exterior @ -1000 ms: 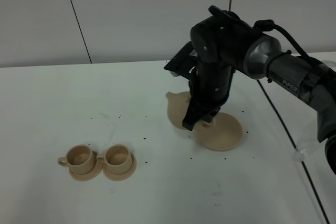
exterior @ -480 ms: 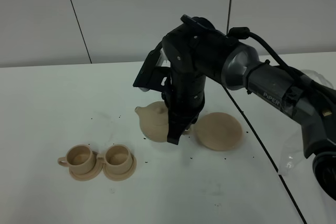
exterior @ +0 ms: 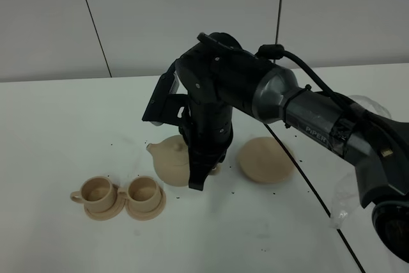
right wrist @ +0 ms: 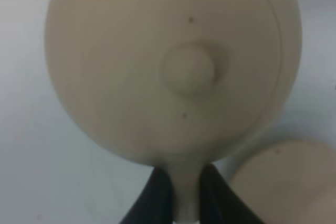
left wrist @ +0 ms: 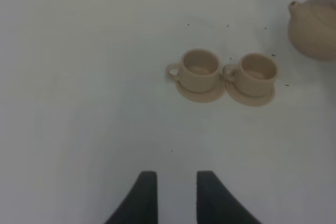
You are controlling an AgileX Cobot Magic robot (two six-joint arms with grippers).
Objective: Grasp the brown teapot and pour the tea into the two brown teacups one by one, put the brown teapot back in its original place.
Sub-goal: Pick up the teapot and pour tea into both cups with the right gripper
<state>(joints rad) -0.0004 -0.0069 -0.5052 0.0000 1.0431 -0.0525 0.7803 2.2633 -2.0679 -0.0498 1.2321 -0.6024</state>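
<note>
Teacups point(exterior: 144, 190) stand near the teapot point(exterior: 170, 160) (wide disc point(exterior: 266, 159) beside it).

even, diffuse overhead light; white table point(exterior: 64, 126) bright, no hard glare. faint soft shadows beside the teacups point(exterior: 144, 191). right wrist view blurred, brown teapot point(right wrist: 173, 66) too close for focus. left wrist view slightly soft.

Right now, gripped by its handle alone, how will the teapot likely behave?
The brown teapot looks rigid and matte, so probably not slippery. The right gripper pinches only its thin handle, so the round body may swing or twist.
</note>
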